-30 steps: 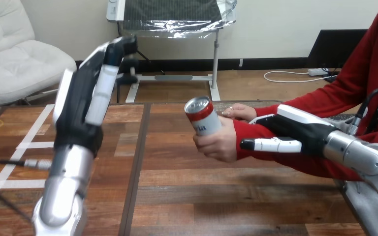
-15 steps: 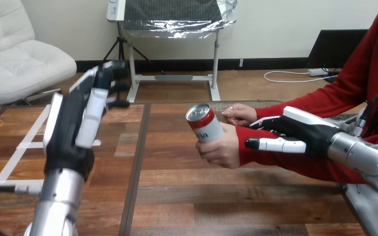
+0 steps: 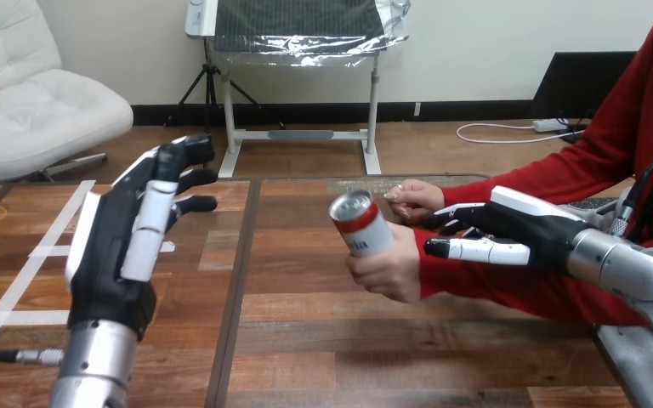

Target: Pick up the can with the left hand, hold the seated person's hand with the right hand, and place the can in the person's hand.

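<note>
The red-and-white metal can with a silver top (image 3: 361, 225) is off the brown wooden desk (image 3: 306, 340), tilted with its top leaning to the left. It sits in the person's nearer hand (image 3: 391, 268), right of the desk's middle, with that hand's fingers wrapped round its lower part. The left robot hand (image 3: 127, 238) is raised above the left side of the desk, well apart from the can, with its fingers bent, spread a little and their tips pointing to the right; it has hold of nothing. The right robot hand (image 3: 510, 229) comes in from the right and lies against the red sleeve at the wrist of the hand with the can; I cannot tell whether it has hold of that wrist. The person's farther hand (image 3: 412, 197) is just beyond the can, near the desk's far edge. Strips of white tape (image 3: 51, 251) lie on the desk at the left
</note>
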Robot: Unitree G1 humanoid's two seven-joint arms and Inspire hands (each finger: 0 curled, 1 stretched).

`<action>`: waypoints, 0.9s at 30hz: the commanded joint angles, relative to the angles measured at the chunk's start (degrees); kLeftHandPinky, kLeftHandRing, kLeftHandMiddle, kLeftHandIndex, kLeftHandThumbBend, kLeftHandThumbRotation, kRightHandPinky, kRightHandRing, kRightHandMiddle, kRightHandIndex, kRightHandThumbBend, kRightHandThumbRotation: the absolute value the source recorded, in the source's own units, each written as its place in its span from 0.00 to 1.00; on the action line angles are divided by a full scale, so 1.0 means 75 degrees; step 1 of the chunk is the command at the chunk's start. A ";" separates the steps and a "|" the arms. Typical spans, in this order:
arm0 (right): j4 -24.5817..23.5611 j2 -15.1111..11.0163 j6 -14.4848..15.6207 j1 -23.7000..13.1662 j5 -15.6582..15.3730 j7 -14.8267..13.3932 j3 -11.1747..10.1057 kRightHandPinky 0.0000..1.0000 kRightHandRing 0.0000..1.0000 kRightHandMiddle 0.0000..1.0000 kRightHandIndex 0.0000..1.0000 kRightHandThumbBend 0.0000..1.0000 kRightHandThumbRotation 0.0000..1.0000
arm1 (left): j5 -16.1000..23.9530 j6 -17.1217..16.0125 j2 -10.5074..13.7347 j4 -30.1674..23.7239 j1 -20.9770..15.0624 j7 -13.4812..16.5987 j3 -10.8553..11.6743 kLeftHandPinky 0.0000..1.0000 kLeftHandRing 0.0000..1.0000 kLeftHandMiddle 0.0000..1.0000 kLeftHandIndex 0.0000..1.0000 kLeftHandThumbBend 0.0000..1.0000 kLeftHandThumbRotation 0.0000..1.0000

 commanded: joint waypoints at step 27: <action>-0.1451 0.0430 0.0491 0.0612 0.0597 -0.1499 -0.0830 0.74 0.88 0.92 0.94 1.00 1.00 | -0.0236 -0.0072 0.0013 -0.0521 -0.0204 -0.0075 0.0204 0.64 0.75 0.79 0.72 0.45 0.99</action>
